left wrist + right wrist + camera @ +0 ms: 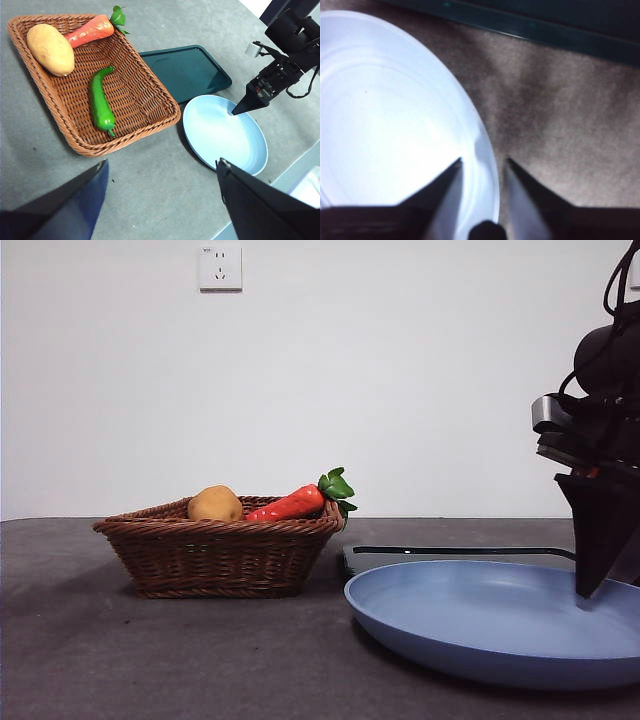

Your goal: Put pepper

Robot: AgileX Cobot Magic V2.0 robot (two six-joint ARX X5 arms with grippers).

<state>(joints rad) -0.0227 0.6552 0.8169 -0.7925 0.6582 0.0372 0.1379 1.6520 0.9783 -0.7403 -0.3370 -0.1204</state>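
From my station I see the pepper (100, 102) lying flat on the floor of the wicker basket (150, 117), a glossy green chili with its stem end toward the basket's near rim in the left wrist view. It touches neither of its neighbours: the potato (50, 49) sits in the far corner of the same basket, and the carrot (89, 31) leans on the rim beside it, its leafy top hanging over the edge. In the front view the basket wall hides the pepper completely; only the potato and carrot rise above the weave.

My left gripper (160, 200) hangs high above the bare grey table (150, 190) just in front of the basket, jaws spread wide, nothing between them.

My right gripper (482, 167) is down at the light blue plate (480, 625), its jaws straddling the plate's rim with a narrow gap between them. I cannot tell whether they actually pinch the rim. The plate sits just beside the basket, and a dark green tray (182, 70) lies flat behind the plate, next to the basket's side.
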